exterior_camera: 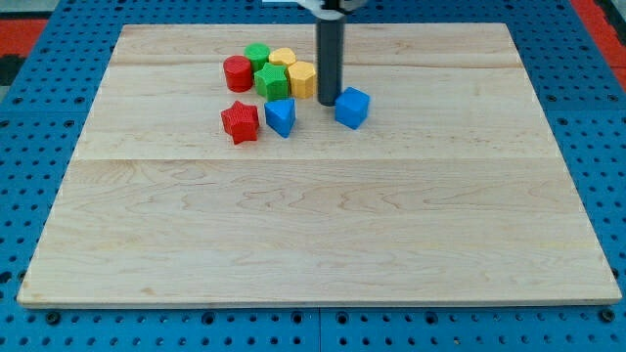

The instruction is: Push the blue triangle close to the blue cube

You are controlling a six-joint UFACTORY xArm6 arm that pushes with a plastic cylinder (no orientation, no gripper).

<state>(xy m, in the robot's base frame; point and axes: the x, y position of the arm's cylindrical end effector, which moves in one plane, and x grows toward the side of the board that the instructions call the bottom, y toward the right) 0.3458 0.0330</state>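
Sitting near the board's upper middle, the blue triangle (pixel 280 116) lies just right of the red star (pixel 240 121), the two nearly touching. Blue cube (pixel 352 107) stands to the view's right of the triangle, apart from it, a gap of bare wood between.

My tip (pixel 327 104) comes down in that gap, just left of the blue cube and close to it; contact cannot be told. No claw on this arm (only the straight dark rod), so it neither opens nor holds anything; the rod rises to the view's top.

Behind the triangle, a tight cluster: green block (pixel 271 81) directly above it, yellow block (pixel 301 78) beside the rod's left, red cylinder (pixel 238 72) at far left, a second green block (pixel 257 55) and a second yellow block (pixel 283 58) at the back. Wooden board (pixel 313 235) rests on a blue pegboard (pixel 29 147).
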